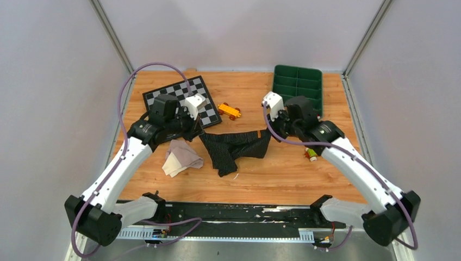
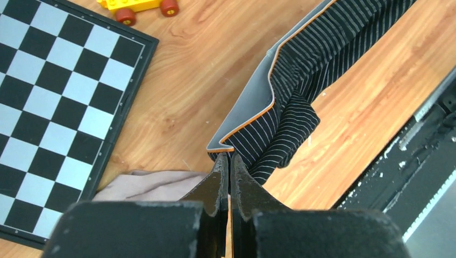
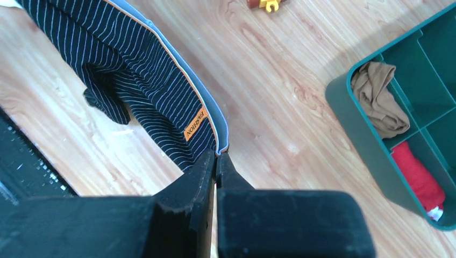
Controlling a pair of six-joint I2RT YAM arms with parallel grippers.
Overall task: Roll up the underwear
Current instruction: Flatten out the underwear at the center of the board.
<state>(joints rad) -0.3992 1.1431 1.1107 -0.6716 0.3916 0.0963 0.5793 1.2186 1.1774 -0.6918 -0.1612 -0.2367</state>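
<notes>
L end effector point(image 2: 228, 164) | R end effector point(image 3: 216, 157) | both raised, clamping black underwear point(image 1: 235, 148)

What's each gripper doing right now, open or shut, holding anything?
Left gripper: shut, pinching one waistband end of the black striped underwear.
Right gripper: shut, pinching the other waistband end of it.

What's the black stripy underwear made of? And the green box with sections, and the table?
The black pinstriped underwear looks like thin, soft cloth: it sags and creases. The green divided tray looks like hard moulded plastic, smooth and slightly shiny. The tabletop looks like pale wood or wood-look laminate; grain lines show.
</notes>
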